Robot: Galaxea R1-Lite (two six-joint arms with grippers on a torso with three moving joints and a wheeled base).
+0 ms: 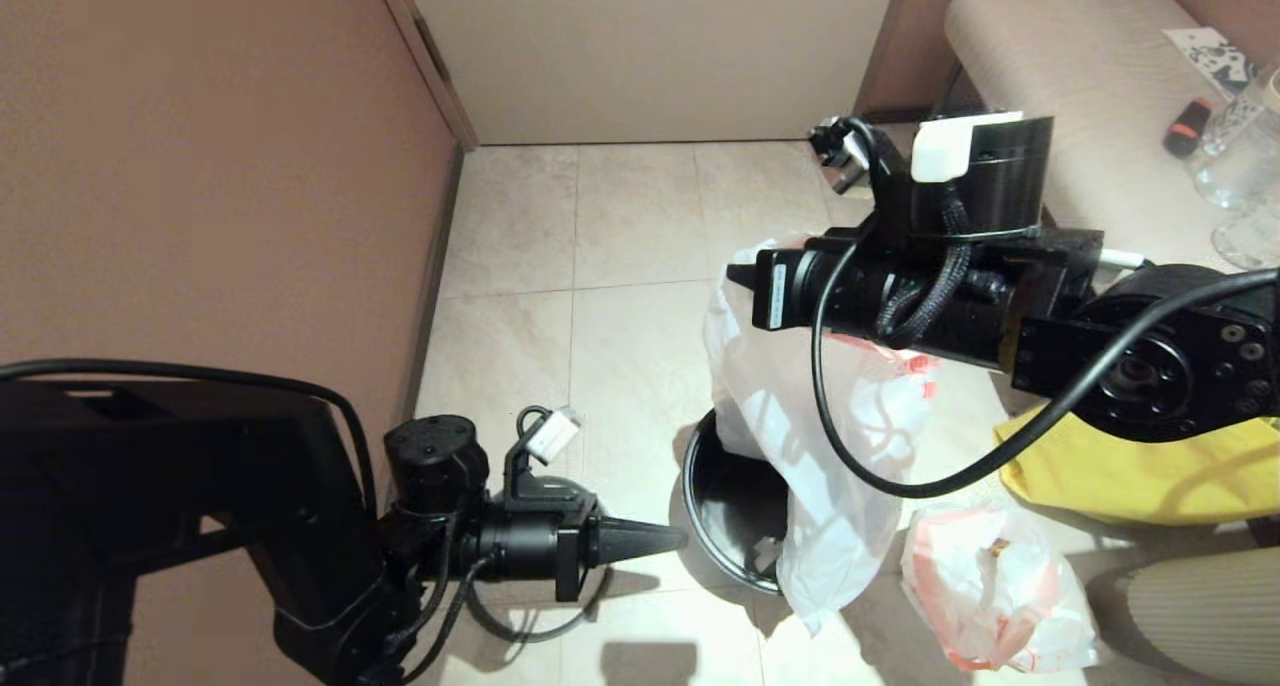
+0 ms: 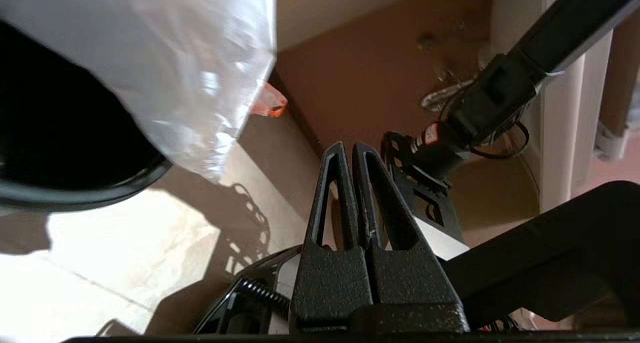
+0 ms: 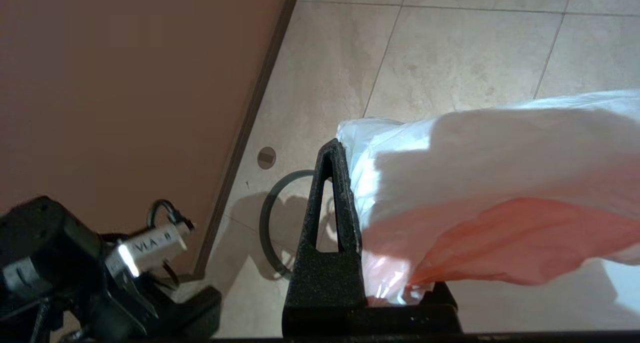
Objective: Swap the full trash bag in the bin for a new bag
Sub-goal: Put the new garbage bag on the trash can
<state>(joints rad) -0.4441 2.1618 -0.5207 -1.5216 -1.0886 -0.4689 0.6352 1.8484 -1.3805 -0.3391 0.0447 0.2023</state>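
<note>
The left gripper (image 1: 672, 538) hangs nearest, low at the left, fingers pressed together and empty, pointing at the bin (image 1: 720, 526) on the pale tiled floor (image 1: 620, 226) beside a brown wall (image 1: 200, 166). To the right lies the full trash bag (image 1: 985, 591). The new bag (image 1: 840, 466), thin, white and pink-hemmed, drapes over the bin, clamped in the right gripper (image 3: 350, 183). Farther right sits a yellow tote (image 1: 1150, 476).
</note>
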